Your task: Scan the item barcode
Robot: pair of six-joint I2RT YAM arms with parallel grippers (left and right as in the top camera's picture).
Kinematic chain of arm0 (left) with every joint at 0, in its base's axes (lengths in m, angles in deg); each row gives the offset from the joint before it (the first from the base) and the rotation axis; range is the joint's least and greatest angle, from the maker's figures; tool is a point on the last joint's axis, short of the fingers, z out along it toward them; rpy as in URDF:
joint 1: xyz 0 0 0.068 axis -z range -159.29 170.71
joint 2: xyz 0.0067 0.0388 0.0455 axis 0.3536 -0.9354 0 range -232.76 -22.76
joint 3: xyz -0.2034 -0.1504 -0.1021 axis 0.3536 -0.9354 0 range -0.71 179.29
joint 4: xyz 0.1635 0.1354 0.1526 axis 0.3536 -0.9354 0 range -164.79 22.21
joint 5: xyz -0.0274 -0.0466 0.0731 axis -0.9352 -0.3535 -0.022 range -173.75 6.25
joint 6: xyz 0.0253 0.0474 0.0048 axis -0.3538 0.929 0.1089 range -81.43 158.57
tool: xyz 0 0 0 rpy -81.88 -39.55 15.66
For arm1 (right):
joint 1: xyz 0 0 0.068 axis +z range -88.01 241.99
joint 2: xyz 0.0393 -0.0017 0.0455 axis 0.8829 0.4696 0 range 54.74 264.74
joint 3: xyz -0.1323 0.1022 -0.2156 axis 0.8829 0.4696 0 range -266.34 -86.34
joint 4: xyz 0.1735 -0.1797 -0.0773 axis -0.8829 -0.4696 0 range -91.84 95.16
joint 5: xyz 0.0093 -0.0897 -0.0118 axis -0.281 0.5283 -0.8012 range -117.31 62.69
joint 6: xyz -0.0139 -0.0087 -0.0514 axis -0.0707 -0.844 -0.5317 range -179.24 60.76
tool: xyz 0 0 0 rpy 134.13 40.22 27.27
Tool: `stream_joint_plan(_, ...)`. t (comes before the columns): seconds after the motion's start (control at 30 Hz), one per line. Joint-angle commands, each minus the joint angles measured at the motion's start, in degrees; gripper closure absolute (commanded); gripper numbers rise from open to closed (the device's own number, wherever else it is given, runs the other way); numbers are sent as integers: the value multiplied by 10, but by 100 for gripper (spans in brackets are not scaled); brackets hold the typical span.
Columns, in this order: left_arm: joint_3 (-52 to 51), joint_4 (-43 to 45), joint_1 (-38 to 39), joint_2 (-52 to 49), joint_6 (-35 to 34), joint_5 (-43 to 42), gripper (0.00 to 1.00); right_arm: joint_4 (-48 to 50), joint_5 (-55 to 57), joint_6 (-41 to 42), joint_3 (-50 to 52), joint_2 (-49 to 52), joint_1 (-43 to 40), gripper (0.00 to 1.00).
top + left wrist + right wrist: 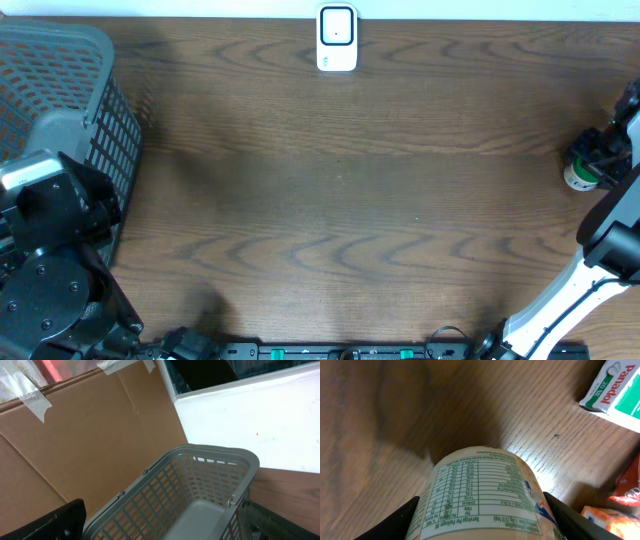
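Now: right claw [482, 529] opening around the bottle [485, 485], at the far right edge of the overhead frame.
My right wrist view shows both dark fingers [395, 522] against the bottle's sides, jaws partly spread, its nutrition panel facing the lens. Scanner [337, 38] sits top centre of the wooden table [340, 200], well apart from the bottle. Panadol box [612, 390] lies upper right in that wrist view. Left claw [165, 530] gapes wide, holding nothing, over the grey basket [200, 495] at overhead upper left.

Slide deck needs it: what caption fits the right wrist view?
Right tool opens around a labelled bottle over the wooden table, Panadol box nearby.
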State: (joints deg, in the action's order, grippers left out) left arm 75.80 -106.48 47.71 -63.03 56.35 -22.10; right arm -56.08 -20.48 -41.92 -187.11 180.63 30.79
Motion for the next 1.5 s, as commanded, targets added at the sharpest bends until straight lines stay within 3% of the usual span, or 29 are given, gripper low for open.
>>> stream_joint_plan(0.0,0,1,-2,2,-5,5,2,3,4,-7,-7,-10,-31,32)
stream_joint_plan(0.13,0,1,-2,2,-5,5,2,-2,4,-7,-7,-10,-73,26)
stream_joint_plan(0.23,0,1,-2,2,-5,5,2,-9,-8,-10,-7,-10,-103,1)
stream_joint_plan(0.5,0,1,-2,2,-5,6,2,-49,-152,-47,-38,-38,-150,1)
stream_joint_plan(0.73,0,1,-2,2,-5,5,2,-35,-165,-77,-174,-175,-144,1)
stream_joint_plan(0.87,0,1,-2,3,-5,5,2,44,-254,-10,-249,-271,-144,1)
stream_joint_plan(0.97,0,1,-2,3,-5,6,2,160,-348,83,-269,-333,-139,1)
stream_joint_plan(1.1,0,8,-2,2,-5,5,2,259,-396,120,-269,-402,-105,1)
stream_joint_plan(1.33,0,14,-2,3,-5,6,2,192,-383,74,-254,-462,-17,1)
stream_joint_plan(1.47,0,139,-2,-3,34,-33,2,201,-382,71,-203,-504,48,1)
